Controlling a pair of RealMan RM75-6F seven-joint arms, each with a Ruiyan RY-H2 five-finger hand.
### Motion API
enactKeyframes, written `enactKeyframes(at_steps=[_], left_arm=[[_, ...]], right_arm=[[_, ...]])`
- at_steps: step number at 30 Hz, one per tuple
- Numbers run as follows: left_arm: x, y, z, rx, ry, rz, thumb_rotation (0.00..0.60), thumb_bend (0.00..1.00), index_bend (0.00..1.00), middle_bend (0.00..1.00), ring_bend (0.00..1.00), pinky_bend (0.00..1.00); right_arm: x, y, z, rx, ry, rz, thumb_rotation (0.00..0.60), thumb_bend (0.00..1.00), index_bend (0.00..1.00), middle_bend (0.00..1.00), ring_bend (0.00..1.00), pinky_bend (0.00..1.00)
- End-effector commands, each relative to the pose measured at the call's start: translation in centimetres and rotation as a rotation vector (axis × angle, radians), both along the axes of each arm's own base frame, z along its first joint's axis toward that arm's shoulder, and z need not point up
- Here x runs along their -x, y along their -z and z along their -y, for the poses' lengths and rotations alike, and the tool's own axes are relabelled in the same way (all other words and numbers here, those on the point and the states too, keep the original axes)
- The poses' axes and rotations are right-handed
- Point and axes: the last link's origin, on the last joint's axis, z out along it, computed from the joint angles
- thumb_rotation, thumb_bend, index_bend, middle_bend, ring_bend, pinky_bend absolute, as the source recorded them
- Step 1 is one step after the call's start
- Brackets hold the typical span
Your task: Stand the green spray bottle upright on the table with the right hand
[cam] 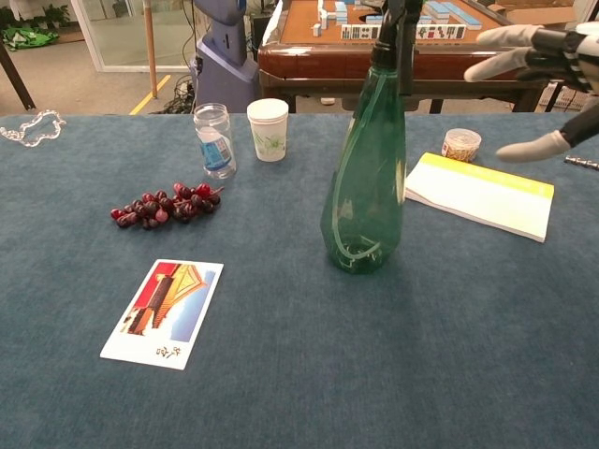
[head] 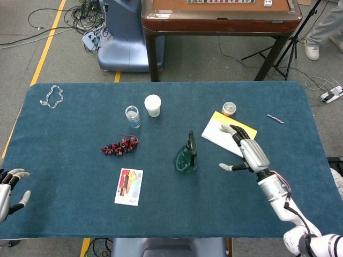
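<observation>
The bottle [cam: 366, 178] stood upright mid-table, left of the notepad [cam: 482, 195]. The right hand [head: 246, 152] hung spread and empty to its right, well apart. Tall on a narrow base, the bottle would probably topple if the hand swept back leftward.

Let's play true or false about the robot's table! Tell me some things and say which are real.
1. The green bottle stands upright on the table. True.
2. The right hand holds the bottle. False: it is open and apart from the bottle.
3. The grapes lie between the jar and the card. True.
4. The paper cup lies tipped over. False: it stands upright.
5. The left hand holds the grapes. False: it is at the table's near left edge, holding nothing.
</observation>
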Motion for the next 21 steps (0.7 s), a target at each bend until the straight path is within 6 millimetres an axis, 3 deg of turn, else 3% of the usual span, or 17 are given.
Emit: enactKeyframes(at_steps=[1,11,21], left_arm=[[-0.1,0.0,-0.1,0.001,0.003,0.001,0.600,0.36,0.34,0.26,0.24,0.12],[-0.8,0.6,-0.9,0.014,0.031,0.009,0.600,0.36,0.34,0.26,0.24,0.12],[-1.2,0.9,-1.6,0.024,0.046,0.011,0.600,0.36,0.34,0.26,0.24,0.12]], right_arm=[[2.7,-2.6,-2.6,0.104,0.058,-0.245,0.600,0.08,0.06,0.15,0.03,0.00],[5.1,-5.2,-8.6,0.195,0.139,-0.429,0.600,0.08,0.09,0.16,0.03,0.00],[6.4,-6.7,-13.7,0.271,0.239,-0.421,0.600,0.08,0.09,0.16,0.03,0.00]])
